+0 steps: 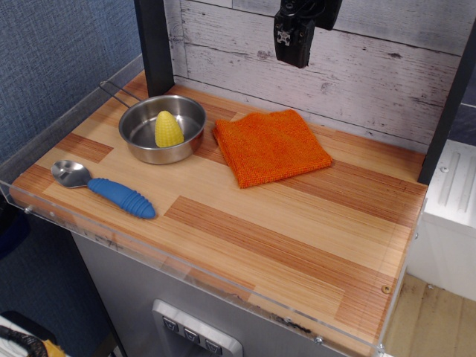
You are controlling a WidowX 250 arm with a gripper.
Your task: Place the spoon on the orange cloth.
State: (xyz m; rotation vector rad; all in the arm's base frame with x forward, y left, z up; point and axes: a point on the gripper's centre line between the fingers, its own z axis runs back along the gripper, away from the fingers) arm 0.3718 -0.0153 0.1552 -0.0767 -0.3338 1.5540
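- Pincer (291, 58) of the single arm hangs high at the top of the view, in front of the whitewashed plank wall (387, 67), above the back edge of the table and well clear of everything on it; only its dark lower body shows, and I cannot tell whether its fingers are apart or together.
- Orange cloth (271, 146) lies nearest below it, flat on the wooden tabletop (297, 230) toward the back, a fuzzy, roughly square piece turned at a slight angle, with nothing resting on it.
- Steel pan (163, 128) sits just left of the cloth, apart from it by a narrow strip of wood, its thin wire handle pointing toward the back left corner.
- Yellow toy corn cob (169, 130) stands upright inside the pan.
- Spoon (103, 188) lies farthest from the pincer, near the front left edge of the table, well apart from the cloth and in front of the pan; its shiny metal bowl points left and its ribbed blue handle runs right and slightly toward the front.
- Clear plastic rim (223, 286) borders the table's front and right edges.
- Dark upright post (155, 44) rises behind the pan at the back left.
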